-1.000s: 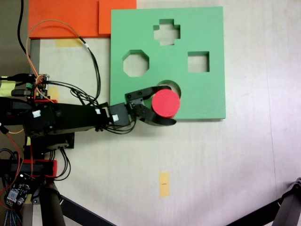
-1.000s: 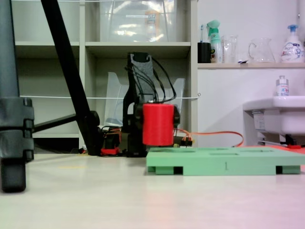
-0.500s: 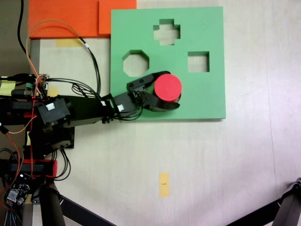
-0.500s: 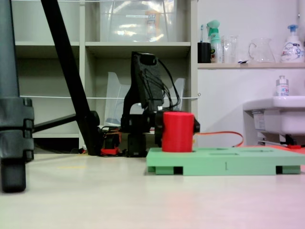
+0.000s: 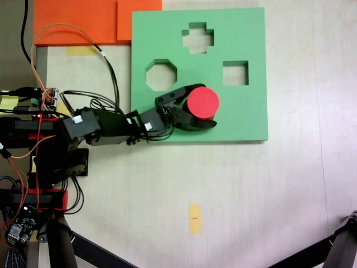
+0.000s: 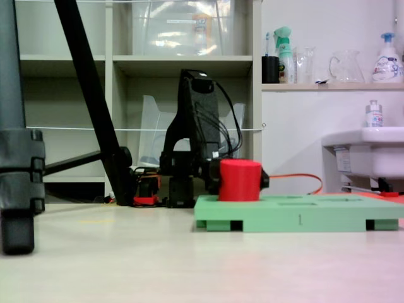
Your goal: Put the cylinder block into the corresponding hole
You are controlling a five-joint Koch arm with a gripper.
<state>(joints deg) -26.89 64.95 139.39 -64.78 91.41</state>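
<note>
Arm reaches from its base at the left edge of the desk in the top-down fixed view, links laid nearly flat and running rightward onto the green board [image 5: 240,120]. In the low side view the upper link stands tall behind the board, then folds down so the wrist sits at board level.

Gripper [image 5: 207,106] has its two black jaws curved around the cylinder block [image 5: 202,103], one on the far side and one on the near side, closed against the red foam. Seen from the side, the gripper [image 6: 240,181] flanks the cylinder block [image 6: 240,180], whose lower part sits sunk into the board [image 6: 297,214] with the upper part standing proud, upright.

Block sits over the corresponding hole, near the board's lower edge in the top-down view, just below and between the octagonal cut-out [image 5: 161,75] and the square cut-out [image 5: 235,73]; the hole itself is hidden under it. A cross-shaped cut-out [image 5: 197,37] lies near the board's top edge.

Orange foam sheets [image 5: 83,22] touch the board's top left corner. A small yellow tape strip [image 5: 194,218] lies on the desk well below the board.

The only legible writing is a "1" on the green board's front edge; bottle labels on the shelf in the side view are too small to read.
</note>
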